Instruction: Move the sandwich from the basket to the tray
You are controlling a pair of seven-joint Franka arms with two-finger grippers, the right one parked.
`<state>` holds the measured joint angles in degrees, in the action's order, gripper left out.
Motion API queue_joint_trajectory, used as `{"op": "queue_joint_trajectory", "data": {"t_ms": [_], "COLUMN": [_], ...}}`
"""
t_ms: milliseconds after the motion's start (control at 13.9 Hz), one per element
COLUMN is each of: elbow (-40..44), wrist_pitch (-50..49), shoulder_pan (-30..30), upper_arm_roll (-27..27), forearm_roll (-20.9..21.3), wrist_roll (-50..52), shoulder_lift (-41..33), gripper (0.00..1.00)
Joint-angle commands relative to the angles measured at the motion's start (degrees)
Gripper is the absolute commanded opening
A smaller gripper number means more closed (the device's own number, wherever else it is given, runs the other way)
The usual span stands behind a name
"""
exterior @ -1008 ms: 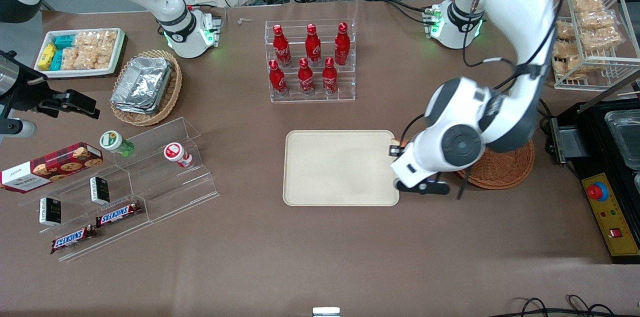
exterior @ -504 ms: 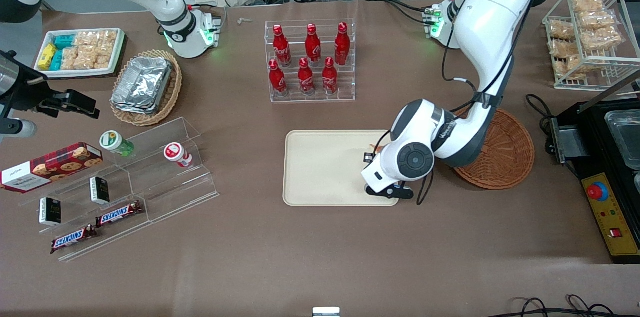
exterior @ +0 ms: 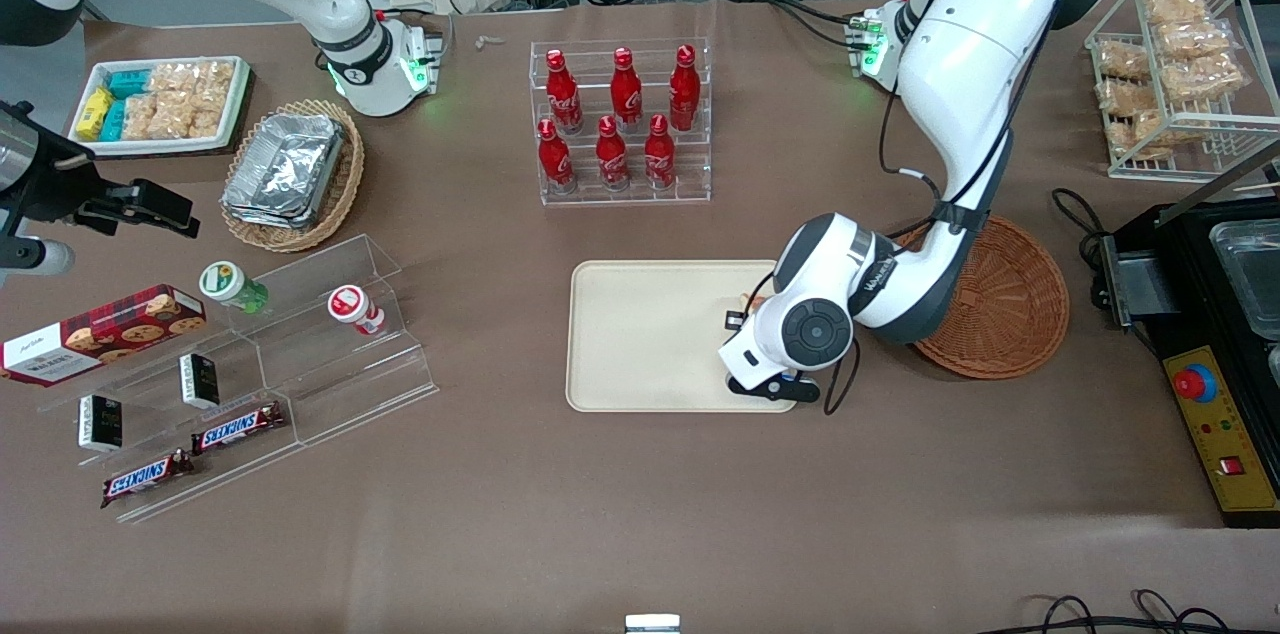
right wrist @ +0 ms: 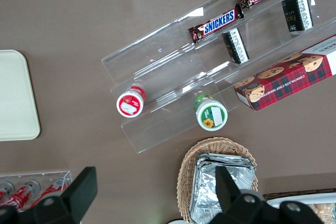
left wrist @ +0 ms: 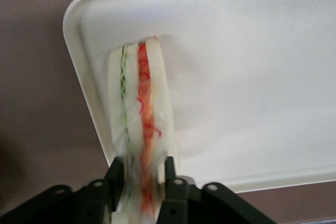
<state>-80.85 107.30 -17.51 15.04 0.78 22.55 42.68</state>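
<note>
Pincer [left wrist: 140,174] grips sandwich [left wrist: 137,108], seemingly touching tray [left wrist: 252,61].

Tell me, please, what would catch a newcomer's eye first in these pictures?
Probably the gripper, shut on the sandwich and holding it over the cream tray at the end nearest the reddish-brown basket. After that, the red bottles in a clear rack, farther from the front camera than the tray.

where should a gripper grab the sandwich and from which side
By the two flat bread faces at one end of the wedge, coming from above, one finger on each face. The sandwich stands on edge over the tray, filling line facing up, so its faces are parallel and narrow enough to span. The gripper holds it this way, fingers shut on its end.
</note>
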Motion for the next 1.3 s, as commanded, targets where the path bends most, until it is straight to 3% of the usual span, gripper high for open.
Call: {"op": "queue_joint_trajectory", "data": {"t_ms": [0,216,648,1080,1224], "elbow": [-0.1,0.25,0.34,0.69,0.69], "wrist_pitch": [-0.24,-3.56,-13.24,-16.77,-16.77], "shoulder_pan": [-0.42,0.63,9.49,21.53,24.43], "upper_arm_roll": [-0.45,-0.71,-0.71,-0.71,-0.72], "forearm_roll": [0.98,0.98,1.06,2.82,6.4], "wrist_roll": [1.53,1.1,0.13,-21.11,-27.88], "shoulder_lift": [-1.1,-4.61,-17.0,-25.88,-28.17], "gripper": [1.0,1.0,1.0,1.0,1.0]}}
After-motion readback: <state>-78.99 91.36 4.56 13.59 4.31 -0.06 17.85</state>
